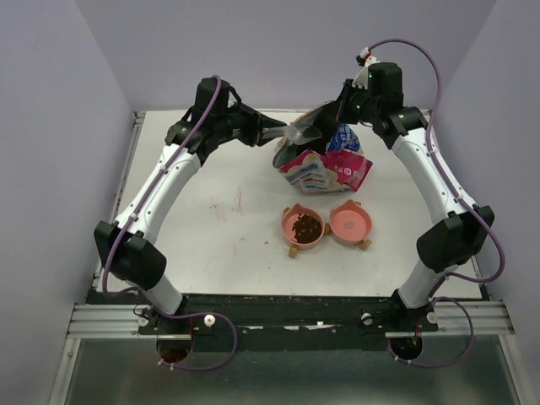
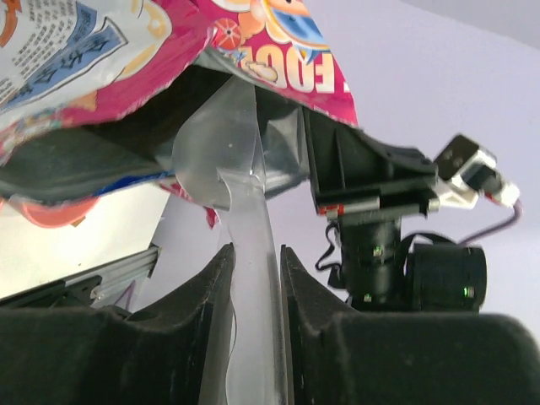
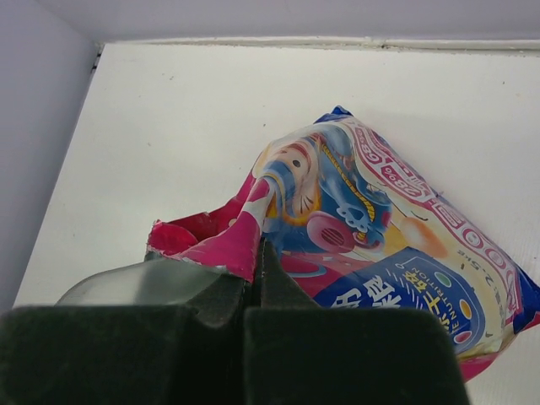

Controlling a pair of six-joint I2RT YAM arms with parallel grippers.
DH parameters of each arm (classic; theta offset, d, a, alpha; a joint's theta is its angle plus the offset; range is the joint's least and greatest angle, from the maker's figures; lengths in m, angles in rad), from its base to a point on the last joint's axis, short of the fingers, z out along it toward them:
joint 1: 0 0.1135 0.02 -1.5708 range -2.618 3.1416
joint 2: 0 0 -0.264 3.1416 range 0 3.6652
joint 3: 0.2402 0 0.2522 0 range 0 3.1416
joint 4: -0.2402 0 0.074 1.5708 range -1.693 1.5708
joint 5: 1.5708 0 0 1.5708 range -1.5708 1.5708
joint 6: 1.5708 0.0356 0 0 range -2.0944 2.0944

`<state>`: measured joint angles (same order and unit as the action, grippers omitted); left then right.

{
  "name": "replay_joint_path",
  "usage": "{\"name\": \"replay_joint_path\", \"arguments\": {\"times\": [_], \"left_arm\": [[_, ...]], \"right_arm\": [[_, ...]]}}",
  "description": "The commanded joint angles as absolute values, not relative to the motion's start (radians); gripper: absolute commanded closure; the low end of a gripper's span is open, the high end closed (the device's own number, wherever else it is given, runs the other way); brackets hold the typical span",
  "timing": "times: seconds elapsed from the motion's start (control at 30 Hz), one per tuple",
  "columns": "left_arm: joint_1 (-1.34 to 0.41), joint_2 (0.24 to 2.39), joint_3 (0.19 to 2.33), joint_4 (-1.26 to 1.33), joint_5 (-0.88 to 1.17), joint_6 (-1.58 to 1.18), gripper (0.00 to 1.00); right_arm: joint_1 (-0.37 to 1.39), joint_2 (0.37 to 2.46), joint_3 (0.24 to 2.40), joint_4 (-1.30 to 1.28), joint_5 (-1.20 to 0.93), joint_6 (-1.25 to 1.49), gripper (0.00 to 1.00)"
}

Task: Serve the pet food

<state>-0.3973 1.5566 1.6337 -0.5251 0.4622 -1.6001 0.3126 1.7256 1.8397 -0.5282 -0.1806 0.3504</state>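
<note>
Pet food (image 1: pixel 307 226) is lying in the left pink bowl (image 1: pixel 286 224) at frame centre on the tabletop (image 1: pixel 211 249). Left fingers (image 2: pixel 207 304) are clamping the clear scoop (image 2: pixel 221 156) at the mouth of the bag (image 1: pixel 336 169). Right fingers (image 3: pixel 283 297) are pinching the bag's torn edge.

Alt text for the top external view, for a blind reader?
The left gripper holds a clear scoop at the mouth of a printed bag, whose top edge the right gripper pinches. Nearer the arm bases, one pink bowl holds kibble; its twin is empty.
</note>
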Motion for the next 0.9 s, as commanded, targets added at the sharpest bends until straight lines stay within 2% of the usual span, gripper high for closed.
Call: {"name": "replay_joint_path", "arguments": {"times": [0.0, 0.27, 0.6, 0.87], "left_arm": [[-0.413, 1.716, 1.850, -0.765, 0.356, -1.681, 1.00], [-0.437, 1.830, 1.907, -0.870, 0.287, -1.709, 1.00], [-0.462, 1.926, 1.951, -0.982, 0.080, -1.545, 1.00], [-0.469, 2.069, 1.927, -0.757, 0.046, -1.539, 1.00]], "right_arm": [[0.359, 1.609, 1.873, -0.358, -0.285, 0.379, 1.00], [0.364, 1.658, 1.960, -0.377, -0.244, 0.383, 1.00], [0.368, 1.692, 1.987, -0.413, -0.193, 0.383, 1.00], [0.370, 1.706, 1.987, -0.423, -0.183, 0.419, 1.00]]}}
